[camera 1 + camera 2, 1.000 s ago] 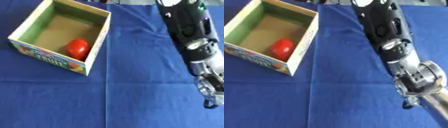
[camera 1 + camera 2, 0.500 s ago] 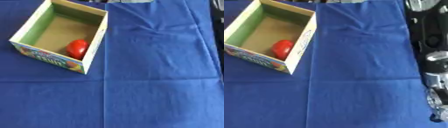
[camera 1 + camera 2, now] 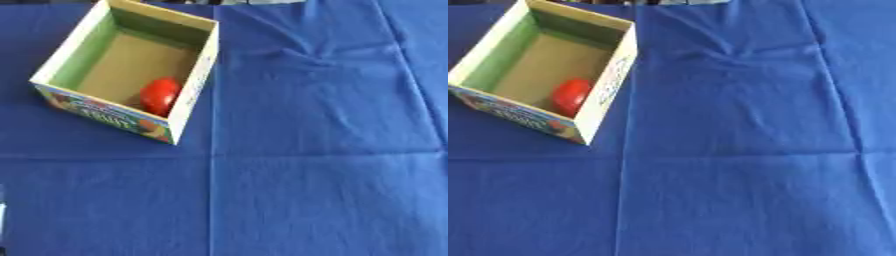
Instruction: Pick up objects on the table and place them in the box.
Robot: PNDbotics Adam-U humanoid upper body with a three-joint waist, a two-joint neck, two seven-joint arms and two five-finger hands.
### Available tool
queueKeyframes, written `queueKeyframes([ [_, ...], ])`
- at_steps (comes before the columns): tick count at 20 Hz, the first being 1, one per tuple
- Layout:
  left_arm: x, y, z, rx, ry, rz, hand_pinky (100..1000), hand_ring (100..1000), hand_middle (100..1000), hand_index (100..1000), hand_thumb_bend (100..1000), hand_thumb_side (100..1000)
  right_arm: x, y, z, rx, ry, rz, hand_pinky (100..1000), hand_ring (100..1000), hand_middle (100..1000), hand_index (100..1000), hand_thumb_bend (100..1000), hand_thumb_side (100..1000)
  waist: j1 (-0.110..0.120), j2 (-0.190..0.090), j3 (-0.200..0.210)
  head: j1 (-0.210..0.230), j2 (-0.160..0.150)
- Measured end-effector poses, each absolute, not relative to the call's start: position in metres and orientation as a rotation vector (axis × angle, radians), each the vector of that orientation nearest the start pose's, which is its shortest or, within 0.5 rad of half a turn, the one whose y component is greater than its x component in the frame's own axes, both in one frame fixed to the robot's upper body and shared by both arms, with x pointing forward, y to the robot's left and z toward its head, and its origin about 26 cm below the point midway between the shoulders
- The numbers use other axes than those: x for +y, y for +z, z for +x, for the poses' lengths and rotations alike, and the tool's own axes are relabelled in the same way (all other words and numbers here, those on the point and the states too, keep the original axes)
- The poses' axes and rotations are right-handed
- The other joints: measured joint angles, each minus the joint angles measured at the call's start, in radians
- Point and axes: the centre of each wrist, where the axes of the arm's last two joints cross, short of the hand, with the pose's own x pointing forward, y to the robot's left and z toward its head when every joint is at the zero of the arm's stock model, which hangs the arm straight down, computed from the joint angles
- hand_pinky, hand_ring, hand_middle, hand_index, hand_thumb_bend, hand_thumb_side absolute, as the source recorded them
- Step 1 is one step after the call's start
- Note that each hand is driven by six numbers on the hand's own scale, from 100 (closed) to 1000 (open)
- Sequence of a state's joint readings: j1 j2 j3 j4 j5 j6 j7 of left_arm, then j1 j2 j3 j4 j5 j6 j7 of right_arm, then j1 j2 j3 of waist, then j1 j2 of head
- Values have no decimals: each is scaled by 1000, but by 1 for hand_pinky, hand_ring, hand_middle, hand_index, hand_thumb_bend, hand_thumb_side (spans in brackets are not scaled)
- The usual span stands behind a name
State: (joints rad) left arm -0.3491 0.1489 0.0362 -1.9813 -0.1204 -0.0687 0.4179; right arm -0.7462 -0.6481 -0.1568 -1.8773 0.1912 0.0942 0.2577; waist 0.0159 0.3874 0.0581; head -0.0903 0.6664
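A red rounded object (image 3: 160,96), perhaps a tomato, lies inside the open box (image 3: 84,55), against its near right wall. The box sits askew at the far left of the blue cloth (image 3: 315,150) covering the worktop. Neither hand shows, so their fingers cannot be judged.

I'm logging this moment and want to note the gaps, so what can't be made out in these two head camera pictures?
- Both robot hands: in neither view, so their state is unknown.
- Round red object in the open cardboard box: its lower side is hidden by the box's near wall in both views; too blurred to identify.
- Box's printed front panel: blurred, unreadable except for the word "FRUIT".
- Blue cloth: cut off by every edge; anything beyond is unseen except for a thin strip at the top.
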Motion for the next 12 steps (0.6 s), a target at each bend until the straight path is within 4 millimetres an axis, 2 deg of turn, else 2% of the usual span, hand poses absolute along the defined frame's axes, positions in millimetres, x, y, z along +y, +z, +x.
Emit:
queueKeyframes([
  [5, 238, 200, 308, -2412, 257, 376, 579, 890, 828, 657, 100, 902, -305, 340, 301, -2304, 700, -712, 686, 653, 630, 850, 100, 788, 1, 8, -6, 18, -3],
  [12, 239, 200, 308, -2418, 272, 386, 578, 901, 828, 656, 100, 903, -305, 274, 305, -2246, 517, -612, 676, 643, 617, 831, 100, 725, 2, 20, -12, 21, -19],
])
